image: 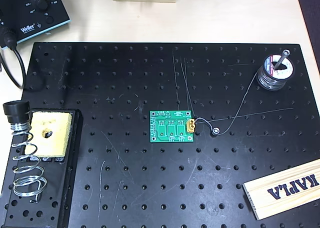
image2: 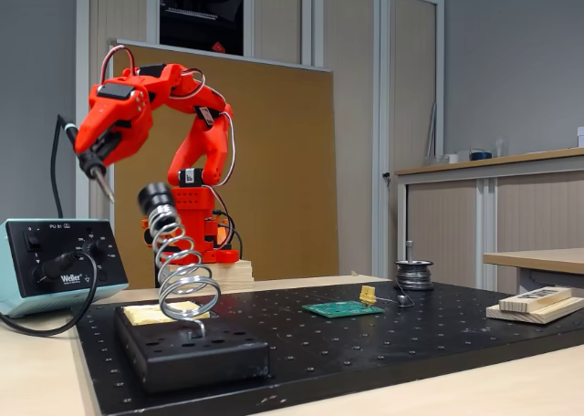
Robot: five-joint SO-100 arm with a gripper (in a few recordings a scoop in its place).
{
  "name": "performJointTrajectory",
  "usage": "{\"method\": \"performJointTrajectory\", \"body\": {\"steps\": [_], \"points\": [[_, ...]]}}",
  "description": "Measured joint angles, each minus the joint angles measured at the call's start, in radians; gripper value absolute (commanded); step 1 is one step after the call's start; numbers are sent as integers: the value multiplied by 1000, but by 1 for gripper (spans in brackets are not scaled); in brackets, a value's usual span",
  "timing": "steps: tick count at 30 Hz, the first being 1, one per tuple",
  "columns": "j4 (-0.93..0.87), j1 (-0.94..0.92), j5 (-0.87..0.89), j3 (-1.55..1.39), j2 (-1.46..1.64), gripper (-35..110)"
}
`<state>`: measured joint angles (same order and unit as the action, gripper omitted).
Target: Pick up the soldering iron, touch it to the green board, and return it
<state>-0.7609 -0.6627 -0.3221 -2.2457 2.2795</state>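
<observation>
In the fixed view, my red gripper (image2: 99,148) is raised high at the left and is shut on the soldering iron (image2: 92,167). The iron's thin metal tip slants down and to the right, left of the coil stand (image2: 182,275). Its black cable runs back towards the station. The green board (image: 172,126) lies flat in the middle of the black perforated board (image: 125,78), with its yellow connector on the right edge. The same green board (image2: 342,308) shows low in the fixed view, far right of and well below the gripper.
The silver coil stand (image: 27,163) with its yellow sponge (image: 50,133) sits at the front left. A Weller station (image: 30,10) is at the back left and a solder spool (image: 276,73) at the back right. A wooden KAPLA block (image: 285,188) lies front right, with thin solder wire trailing near the connector.
</observation>
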Motion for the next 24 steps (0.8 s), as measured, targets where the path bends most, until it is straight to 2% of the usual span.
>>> {"method": "performJointTrajectory", "body": {"steps": [7,13,24], "points": [[-80,17,9,-60,161,0],[-173,198,127,-124,244,0],[-179,436,264,-169,147,0]]}}
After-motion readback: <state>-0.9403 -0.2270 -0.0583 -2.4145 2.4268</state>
